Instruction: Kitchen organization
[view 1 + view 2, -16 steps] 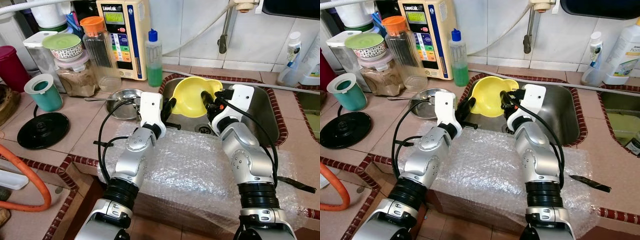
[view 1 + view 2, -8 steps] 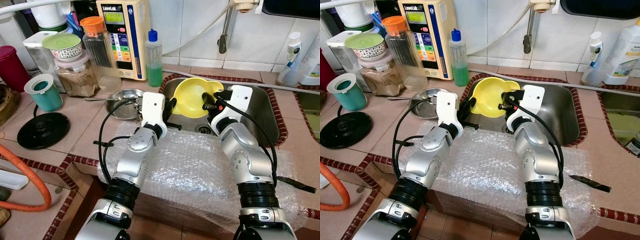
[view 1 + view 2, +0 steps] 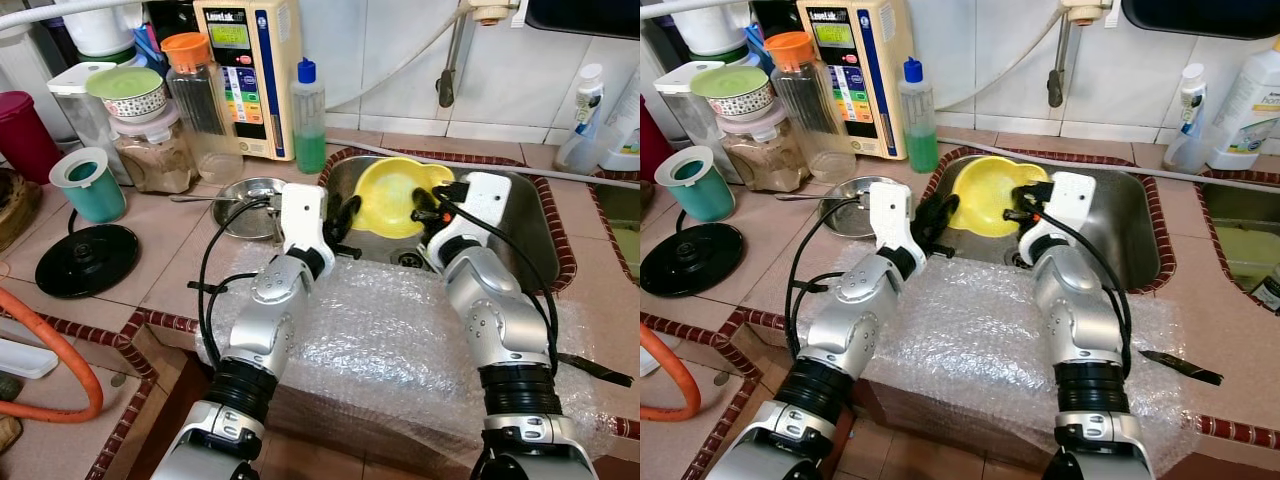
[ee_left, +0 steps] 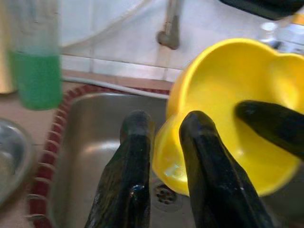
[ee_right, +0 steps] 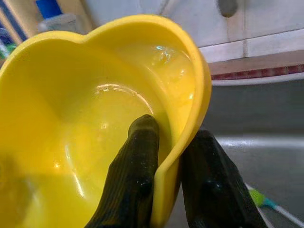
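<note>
A yellow heart-shaped bowl [image 3: 388, 195] hangs tilted low inside the steel sink [image 3: 522, 225], its hollow facing me. My right gripper [image 3: 426, 206] is shut on the bowl's right rim. In the right wrist view one finger [image 5: 140, 152] lies inside the bowl [image 5: 90, 114] and the other outside. My left gripper [image 3: 344, 214] is at the bowl's left side, over the sink's near left corner. In the left wrist view its fingers [image 4: 135, 156] stand a little apart, and the bowl [image 4: 228, 90] sits just beyond them.
Bubble wrap [image 3: 400, 335] covers the counter's front edge under both arms. A steel dish [image 3: 250, 195], a green soap bottle [image 3: 308, 115], jars, a teal cup [image 3: 88, 185] and a black lid [image 3: 85, 260] stand at the left. A tap [image 3: 448, 70] hangs over the sink. A strip of black tape lies at the right.
The right gripper has carried the yellow bowl slightly right and lowered it deeper into the sink, tipping it flatter. The left gripper has stayed at the bowl's left edge.
</note>
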### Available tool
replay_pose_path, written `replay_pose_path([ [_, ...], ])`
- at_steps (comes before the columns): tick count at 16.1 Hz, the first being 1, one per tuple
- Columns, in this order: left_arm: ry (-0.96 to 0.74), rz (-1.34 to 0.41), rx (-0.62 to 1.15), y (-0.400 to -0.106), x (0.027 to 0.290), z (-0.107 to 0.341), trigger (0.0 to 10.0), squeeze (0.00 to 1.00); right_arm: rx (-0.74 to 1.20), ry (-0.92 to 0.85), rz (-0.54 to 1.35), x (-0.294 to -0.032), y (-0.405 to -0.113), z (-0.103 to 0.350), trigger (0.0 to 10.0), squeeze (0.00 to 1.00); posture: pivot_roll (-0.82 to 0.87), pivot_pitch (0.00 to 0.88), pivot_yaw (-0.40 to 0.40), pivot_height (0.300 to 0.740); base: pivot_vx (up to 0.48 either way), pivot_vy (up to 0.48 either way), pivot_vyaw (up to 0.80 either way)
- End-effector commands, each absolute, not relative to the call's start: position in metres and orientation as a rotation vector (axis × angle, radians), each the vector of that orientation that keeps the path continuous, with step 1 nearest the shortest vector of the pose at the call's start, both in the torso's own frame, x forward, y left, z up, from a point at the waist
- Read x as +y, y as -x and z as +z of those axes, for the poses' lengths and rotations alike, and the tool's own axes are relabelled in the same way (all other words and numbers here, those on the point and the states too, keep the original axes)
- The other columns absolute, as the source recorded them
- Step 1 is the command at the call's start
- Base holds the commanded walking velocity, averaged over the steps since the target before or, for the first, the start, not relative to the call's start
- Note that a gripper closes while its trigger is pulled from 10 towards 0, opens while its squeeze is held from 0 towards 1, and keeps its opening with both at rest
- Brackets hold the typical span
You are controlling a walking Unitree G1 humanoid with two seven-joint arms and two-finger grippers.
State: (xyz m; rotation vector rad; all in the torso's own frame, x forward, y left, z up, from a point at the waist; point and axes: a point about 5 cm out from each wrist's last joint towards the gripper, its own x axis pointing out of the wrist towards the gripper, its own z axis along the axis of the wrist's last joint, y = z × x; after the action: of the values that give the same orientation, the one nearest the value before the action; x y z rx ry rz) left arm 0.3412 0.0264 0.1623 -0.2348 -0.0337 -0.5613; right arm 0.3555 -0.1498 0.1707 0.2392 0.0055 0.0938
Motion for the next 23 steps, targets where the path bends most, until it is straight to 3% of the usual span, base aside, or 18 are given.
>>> replay_pose_path([
  [1, 0.266, -0.666, 0.014, -0.33, 0.005, 0.158, 10.0, 1.0, -0.02, -0.19, 0.055, -0.155, -0.357, 0.174, 0.0, 0.0, -0.08, 0.0, 0.083, 0.74, 0.0, 0.0, 0.0],
  [5, 0.237, -0.777, 0.11, -0.322, 0.005, 0.145, 10.0, 1.0, -0.028, -0.004, -0.051, -0.175, -0.361, 0.168, 0.0, 0.0, -0.07, 0.0, 0.081, 0.74, 0.0, 0.0, 0.0],
  [14, 0.163, -0.725, 0.201, -0.321, 0.036, 0.127, 10.0, 1.0, 0.046, 0.404, -0.317, -0.251, -0.363, 0.145, 0.0, 0.0, -0.05, 0.0, 0.081, 0.74, 0.0, 0.0, 0.0],
  [19, 0.154, -0.723, 0.22, -0.317, 0.038, 0.125, 10.0, 1.0, 0.089, 0.428, -0.289, -0.255, -0.363, 0.133, 0.0, 0.0, -0.04, 0.0, 0.082, 0.74, 0.0, 0.0, 0.0],
  [20, 0.144, -0.722, 0.224, -0.317, 0.039, 0.125, 10.0, 1.0, 0.112, 0.437, -0.254, -0.252, -0.364, 0.129, 7.8, 0.0, -0.04, 0.0, 0.083, 0.74, 0.0, 0.0, 0.0],
  [21, 0.136, -0.717, 0.232, -0.318, 0.04, 0.124, 10.0, 1.0, 0.121, 0.41, -0.249, -0.252, -0.364, 0.127, 10.0, 0.0, -0.04, 0.0, 0.083, 0.74, 0.0, 0.0, 0.0],
  [22, 0.134, -0.715, 0.234, -0.318, 0.04, 0.124, 10.0, 1.0, 0.13, 0.401, -0.24, -0.252, -0.364, 0.126, 10.0, 0.0, -0.04, 0.0, 0.083, 0.74, 0.0, 0.0, 0.0],
  [23, 0.125, -0.71, 0.242, -0.318, 0.041, 0.123, 10.0, 1.0, 0.136, 0.385, -0.238, -0.252, -0.364, 0.125, 10.0, 1.0, -0.04, 0.0, 0.083, 0.74, 0.0, 0.0, 0.0],
])
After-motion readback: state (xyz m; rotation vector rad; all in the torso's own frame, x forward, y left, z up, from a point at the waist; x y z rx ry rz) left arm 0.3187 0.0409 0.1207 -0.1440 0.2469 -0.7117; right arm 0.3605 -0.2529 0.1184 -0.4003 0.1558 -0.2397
